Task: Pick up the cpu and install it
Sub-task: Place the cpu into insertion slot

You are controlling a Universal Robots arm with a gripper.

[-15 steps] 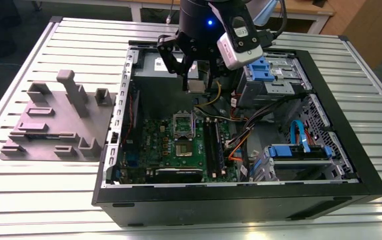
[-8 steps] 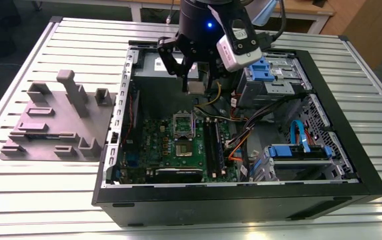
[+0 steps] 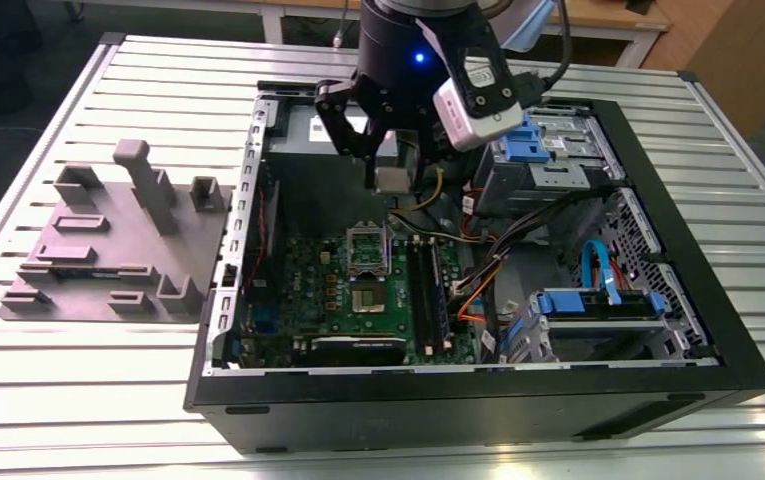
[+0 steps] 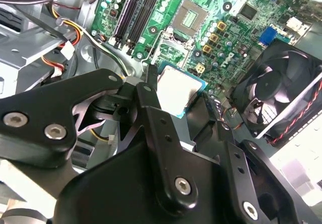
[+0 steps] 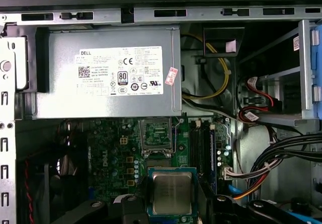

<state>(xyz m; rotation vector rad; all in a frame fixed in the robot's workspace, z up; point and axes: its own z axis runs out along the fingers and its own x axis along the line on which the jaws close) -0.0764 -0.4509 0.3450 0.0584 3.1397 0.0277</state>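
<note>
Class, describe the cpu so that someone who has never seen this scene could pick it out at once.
Find the open black computer case on the slatted table. Above its green board, the gripper holds the cpu. It is a small flat square with a silvery top, unlike the rectangular socket frame fixed on the board.

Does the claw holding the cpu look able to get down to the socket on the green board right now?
Probably yes. The claw holds the cpu above the green board, and nothing lies over the socket; the cables run off to one side.
</note>
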